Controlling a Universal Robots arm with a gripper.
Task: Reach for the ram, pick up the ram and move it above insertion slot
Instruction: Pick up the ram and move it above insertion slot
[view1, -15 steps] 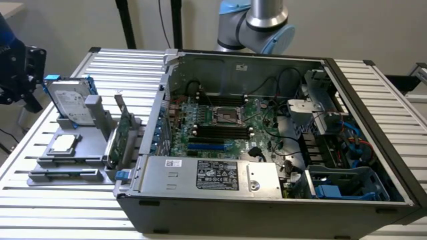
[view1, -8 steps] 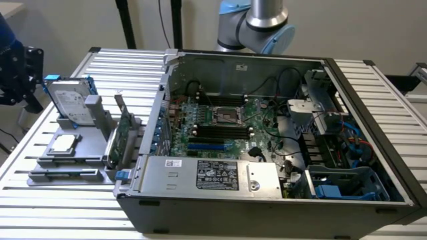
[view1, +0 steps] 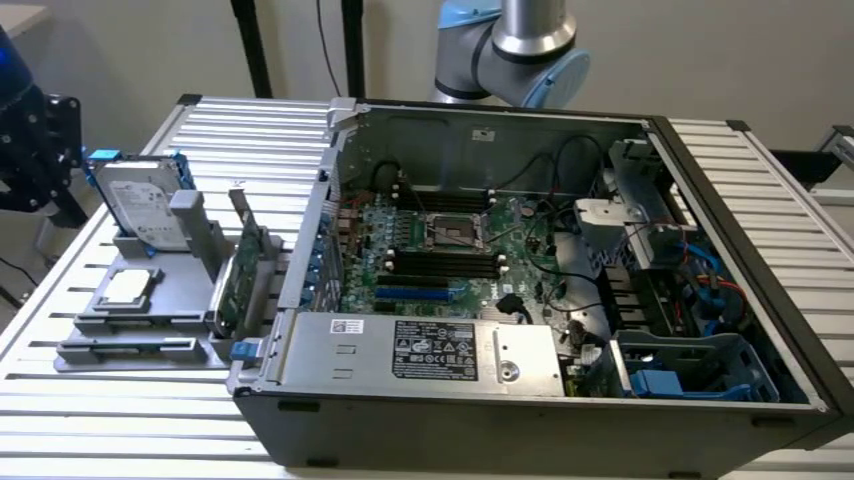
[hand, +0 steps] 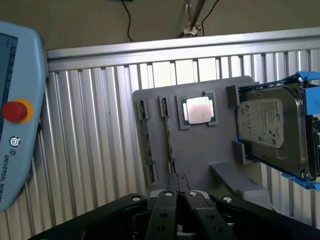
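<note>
Two thin green ram sticks stand on edge in the grey holder tray (hand: 210, 150): one ram stick (hand: 148, 145) nearer the tray's edge, a second (hand: 169, 142) right beside it. My gripper (hand: 178, 184) hovers above the tray, close to the end of the second stick, its black fingers (hand: 165, 210) drawn together with nothing between them. The same tray (view1: 147, 300) lies at the exterior view's left, beside the open computer case (view1: 534, 400). On the motherboard, the long black memory slots (view1: 441, 263) lie side by side below the processor socket.
The tray also holds a processor chip (hand: 198, 109), a hard drive in a blue frame (hand: 272, 127) and a wider green expansion card (view1: 238, 285). A teach pendant (hand: 15, 115) lies on the ribbed table. The case's power supply (view1: 427, 350) and cables crowd the case.
</note>
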